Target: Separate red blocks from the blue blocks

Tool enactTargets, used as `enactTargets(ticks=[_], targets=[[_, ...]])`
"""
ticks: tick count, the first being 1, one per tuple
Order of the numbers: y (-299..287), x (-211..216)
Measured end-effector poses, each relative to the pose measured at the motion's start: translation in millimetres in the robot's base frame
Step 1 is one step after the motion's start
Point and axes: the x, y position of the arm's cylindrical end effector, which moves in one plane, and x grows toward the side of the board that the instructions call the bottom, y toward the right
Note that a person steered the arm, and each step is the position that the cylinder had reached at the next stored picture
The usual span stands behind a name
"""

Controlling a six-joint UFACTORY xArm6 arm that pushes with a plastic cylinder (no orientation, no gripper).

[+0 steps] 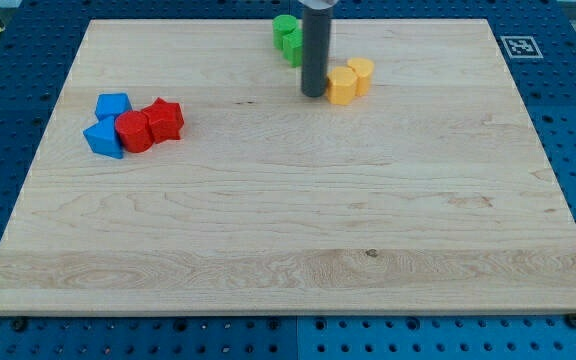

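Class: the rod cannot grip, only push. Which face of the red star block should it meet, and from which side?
Judging by the layout, my tip should meet the red star block on its left face, entering between it and the red cylinder, pushing rightward, away from the blue blocks.

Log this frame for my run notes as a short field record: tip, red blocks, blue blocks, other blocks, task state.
tip: my tip, board's top middle, just left of the yellow blocks
red blocks: two, view's left
blue blocks: two, touching the reds on their left
other blocks: green, behind the rod
task state: reds and blues clustered together, far from my tip
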Motion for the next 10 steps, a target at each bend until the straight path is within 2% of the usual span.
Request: enactTargets(ticks=[2, 3, 6, 8, 10], targets=[[46.5, 0.0], [25.1, 8.3], [-174.6, 10.4], [-260.0, -12.4], [-345.0, 4.8]])
